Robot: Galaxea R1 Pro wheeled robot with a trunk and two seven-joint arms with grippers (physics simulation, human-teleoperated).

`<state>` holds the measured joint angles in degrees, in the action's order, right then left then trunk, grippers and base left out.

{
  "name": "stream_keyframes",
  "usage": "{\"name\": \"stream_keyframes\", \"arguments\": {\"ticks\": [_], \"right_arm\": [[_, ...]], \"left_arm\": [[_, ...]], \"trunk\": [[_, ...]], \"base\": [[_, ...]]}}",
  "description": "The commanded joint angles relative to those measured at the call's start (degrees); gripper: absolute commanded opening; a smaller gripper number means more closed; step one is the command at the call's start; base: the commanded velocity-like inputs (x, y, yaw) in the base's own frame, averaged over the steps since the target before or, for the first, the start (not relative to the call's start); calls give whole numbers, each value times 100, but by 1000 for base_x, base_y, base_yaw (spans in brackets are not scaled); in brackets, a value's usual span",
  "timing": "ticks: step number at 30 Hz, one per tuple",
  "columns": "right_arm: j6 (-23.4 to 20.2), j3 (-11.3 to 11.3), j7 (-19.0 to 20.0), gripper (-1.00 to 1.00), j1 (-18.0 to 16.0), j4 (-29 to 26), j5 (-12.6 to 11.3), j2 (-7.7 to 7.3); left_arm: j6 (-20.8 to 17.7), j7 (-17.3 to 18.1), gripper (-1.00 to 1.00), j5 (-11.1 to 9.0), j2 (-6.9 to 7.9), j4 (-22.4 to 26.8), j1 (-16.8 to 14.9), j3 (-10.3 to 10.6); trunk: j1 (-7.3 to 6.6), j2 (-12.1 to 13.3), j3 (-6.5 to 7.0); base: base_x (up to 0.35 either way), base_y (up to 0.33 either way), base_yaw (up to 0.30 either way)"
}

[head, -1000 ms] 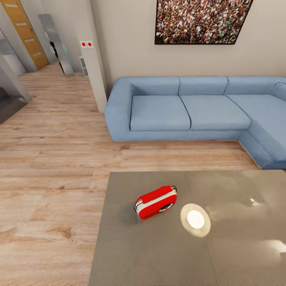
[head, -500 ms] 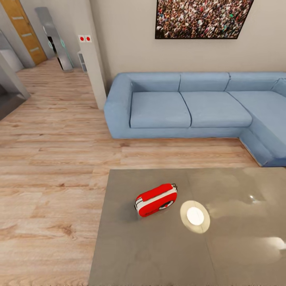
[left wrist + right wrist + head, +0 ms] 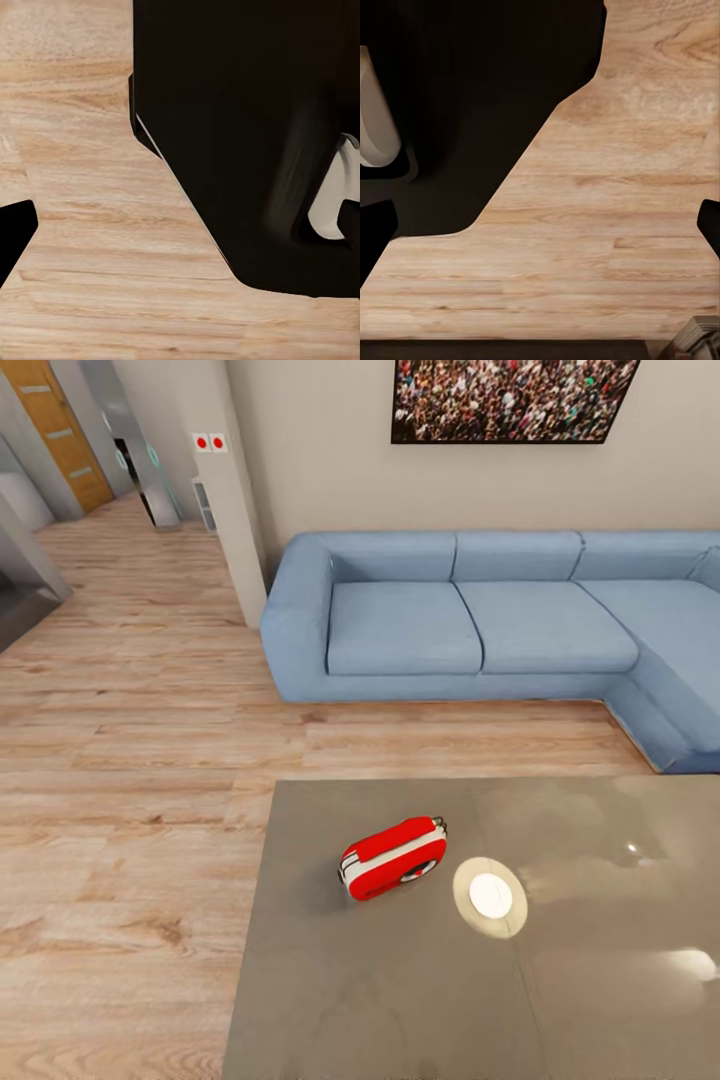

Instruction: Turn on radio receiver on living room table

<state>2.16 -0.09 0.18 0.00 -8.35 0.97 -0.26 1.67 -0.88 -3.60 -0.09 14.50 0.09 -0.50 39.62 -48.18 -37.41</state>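
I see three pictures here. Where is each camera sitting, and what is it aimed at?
Head view: on the robot's head, looking forward and down at the table, radio and sofa.
Left wrist view: on the left arm, aimed down at the floor; a dark robot part shows.
Right wrist view: on the right arm, likewise; dark body shows.
All share the plank floor.

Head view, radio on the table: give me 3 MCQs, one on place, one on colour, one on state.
1. Where does the radio receiver sit on the table?
A. beside the glowing white disc, on the side toward the table's left edge
B. on top of the disc
C. at the table's far right corner

2. What colour is the sofa?
A. green
B. blue
C. brown

3. How does the radio stand?
A. held in a gripper
B. fallen on the floor
C. resting on the tabletop, untouched

Answers: 1 A, a gap of tabletop separates them; 2 B, its cushions are light blue; 3 C, nothing touches it.
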Motion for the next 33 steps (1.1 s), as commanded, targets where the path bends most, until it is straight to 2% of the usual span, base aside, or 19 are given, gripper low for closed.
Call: {"name": "stream_keyframes", "arguments": {"ticks": [1,9,33], "right_arm": [[1,0,0,100,0,0,0,0],[3,-2,0,100,0,0,-6,-4],[-41,-13,-22,100,0,0,-7,52]], "left_arm": [[0,-1,100,0,0,0,0,-1],[1,0,100,0,0,0,0,2],[1,-1,100,-1,0,0,0,5]], "trunk": [[0,0,-10],[0,0,-61],[0,0,-72]], "base": [[0,0,0],[0,0,0],[0,0,0]]}}
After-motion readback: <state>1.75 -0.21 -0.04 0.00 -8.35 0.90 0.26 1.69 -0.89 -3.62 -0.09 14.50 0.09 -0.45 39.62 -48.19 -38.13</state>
